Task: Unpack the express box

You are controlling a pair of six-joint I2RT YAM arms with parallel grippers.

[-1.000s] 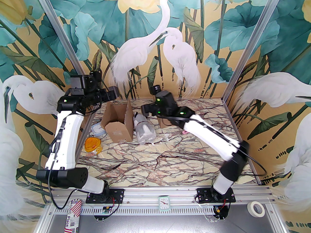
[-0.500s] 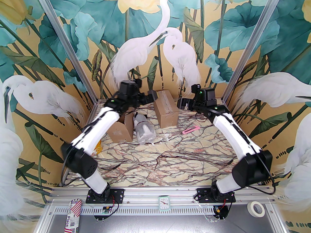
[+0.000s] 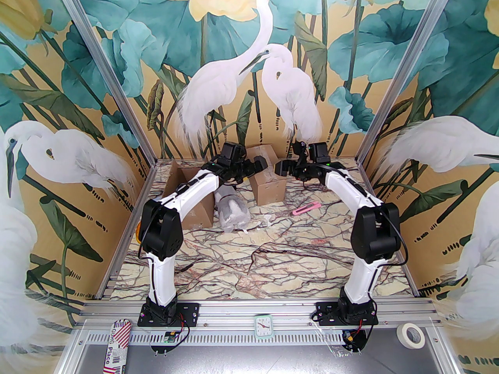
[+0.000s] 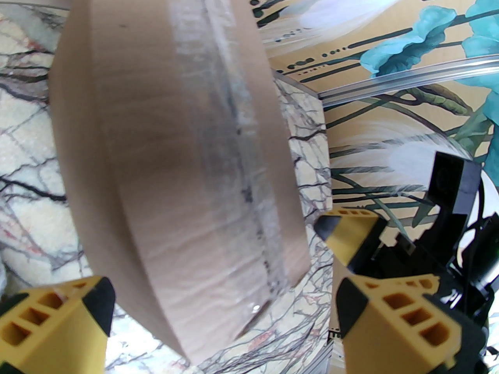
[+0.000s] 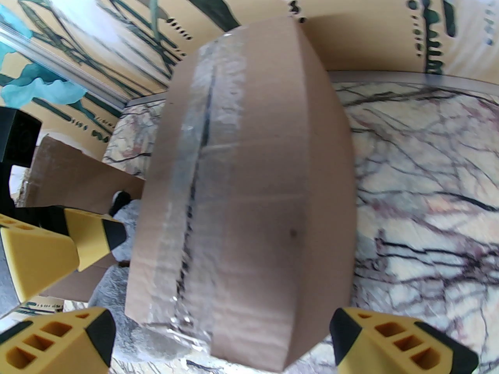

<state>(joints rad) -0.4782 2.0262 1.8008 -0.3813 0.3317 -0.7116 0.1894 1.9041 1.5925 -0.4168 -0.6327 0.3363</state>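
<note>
Left wrist view: left fingers (image 4: 393,318) and right fingers (image 4: 351,236), spread and empty, flank the taped cardboard box (image 4: 156,150); best clamp its sides squarely, clear of the seam.

Brown express box (image 3: 269,189): closed, clear-taped seam, far centre.

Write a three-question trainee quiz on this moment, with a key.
1. True or false: the left gripper is shut on the taped box.
2. What lies between the opened box and the taped box? A: a bagged plush toy. B: a mug. C: a banana.
3. Fill in: the pink tool lies on the table to the taped box's ___ (robot's side).
Key: 1 false: it and the right gripper stand open, one on each side of the box. 2 A. 3 right.
</note>
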